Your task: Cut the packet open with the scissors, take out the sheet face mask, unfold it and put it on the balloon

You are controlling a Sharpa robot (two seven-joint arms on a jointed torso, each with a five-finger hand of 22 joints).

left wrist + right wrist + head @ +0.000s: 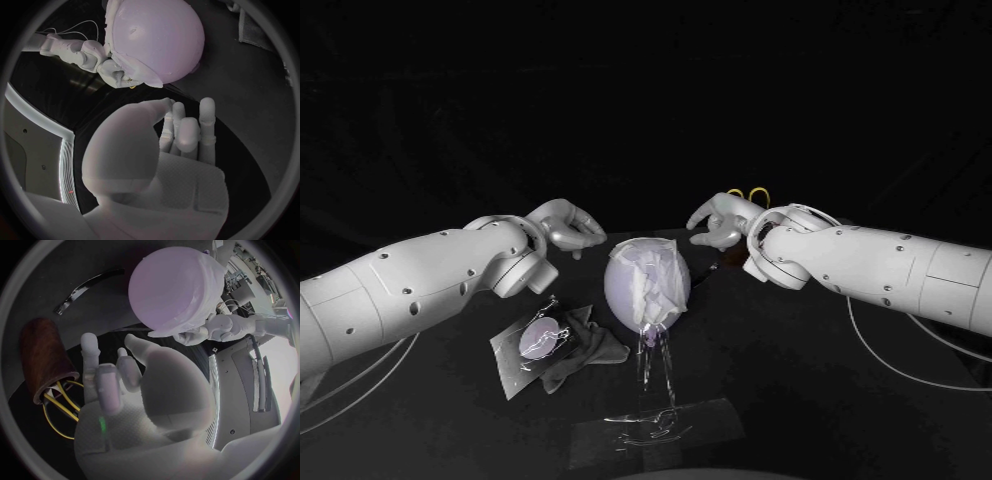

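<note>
The sheet mask (653, 280) is on the balloon (620, 292), opened packet (531, 342) lies nearby. Left hand (567, 225) and right hand (718, 225) are both empty, fingers apart. Looks basically done.

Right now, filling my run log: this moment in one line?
white sheet mask: on pale lilac balloon | left hand: empty | right hand: empty

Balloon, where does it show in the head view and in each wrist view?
Head view: balloon at the picture's centre, between the left hand and right hand.
Left wrist view: balloon beyond the left hand's fingertips.
Right wrist view: balloon beyond the right hand's fingertips.
Shared landmark: the left hand, near the balloon in every view.
</note>
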